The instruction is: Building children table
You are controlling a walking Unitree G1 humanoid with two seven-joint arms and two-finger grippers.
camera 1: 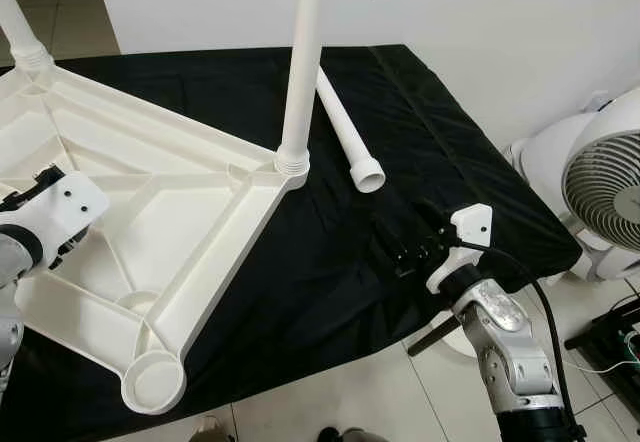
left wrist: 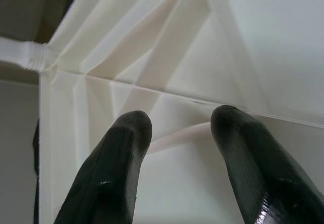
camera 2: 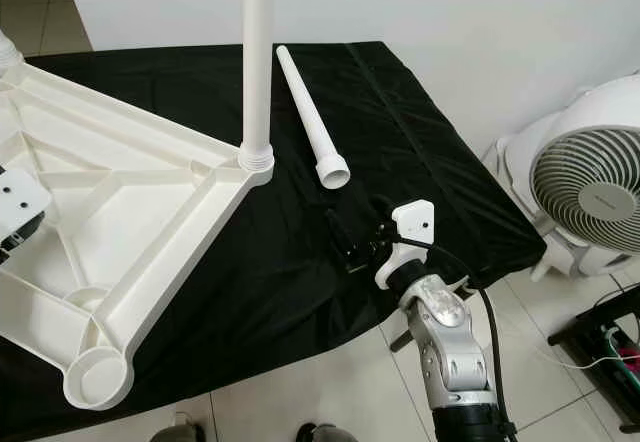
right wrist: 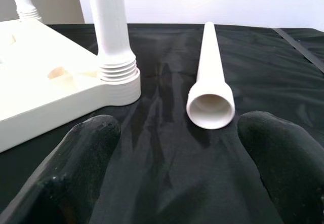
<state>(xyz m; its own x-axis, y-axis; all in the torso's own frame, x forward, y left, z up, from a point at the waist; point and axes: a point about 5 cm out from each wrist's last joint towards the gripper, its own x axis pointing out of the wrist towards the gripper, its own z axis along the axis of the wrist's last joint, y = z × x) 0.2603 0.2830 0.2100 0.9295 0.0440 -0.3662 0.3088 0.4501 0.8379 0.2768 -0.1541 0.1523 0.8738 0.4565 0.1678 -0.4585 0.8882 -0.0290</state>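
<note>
Near the table's right edge your right pincer (camera 2: pixel 362 247) sits open facing the loose leg (camera 2: pixel 308 115); a skewed grab w/ it could roll it off. Left pincer (left wrist: pixel 179 148) open over tabletop (camera 1: pixel 150 212).

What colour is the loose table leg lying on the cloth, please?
White; the loose table leg shows best in the right wrist view.

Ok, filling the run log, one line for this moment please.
right gripper: open, facing loose leg on black cloth | left gripper: open over tabletop underside | corner socket: empty

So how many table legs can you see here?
3: one upright leg screwed into the tabletop's right corner, another at the far left corner, one loose leg lying on the black cloth.
</note>
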